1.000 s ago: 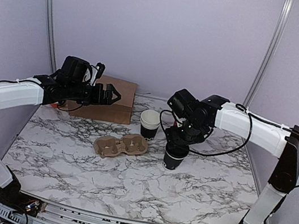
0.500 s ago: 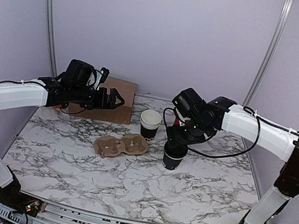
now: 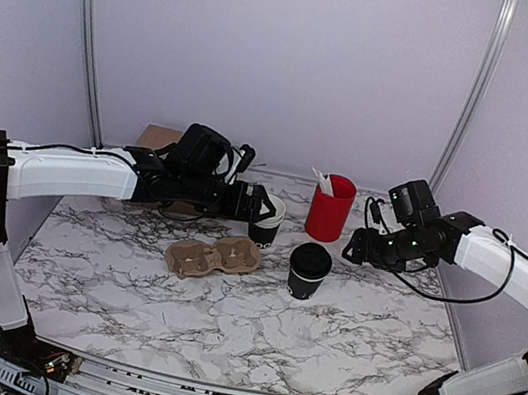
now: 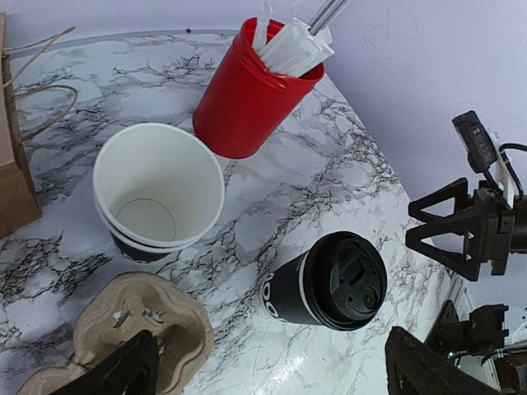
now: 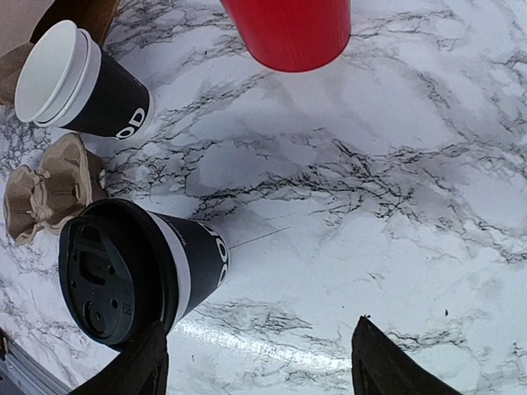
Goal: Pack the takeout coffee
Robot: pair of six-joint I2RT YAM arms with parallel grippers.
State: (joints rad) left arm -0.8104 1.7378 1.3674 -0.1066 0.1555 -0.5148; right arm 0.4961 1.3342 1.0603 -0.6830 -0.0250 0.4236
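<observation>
The takeout coffee, a black cup with white lettering and a black lid, stands upright on the marble table, right of a brown pulp cup carrier. It also shows in the left wrist view and the right wrist view. My right gripper is open and empty, just right of the coffee and apart from it; in its own view the cup sits beside the left finger. My left gripper is open and empty, hovering behind the carrier near the lidless cups, and shows in its own view.
A stack of lidless black cups stands behind the carrier. A red cup of utensils stands behind the coffee. A brown paper bag stands at the back left, mostly hidden by the left arm. Walls close the back and sides.
My right gripper has let go of the coffee and drawn back to the right, uncovering the red cup. My left arm has swung right from the bag to the stack of cups.
</observation>
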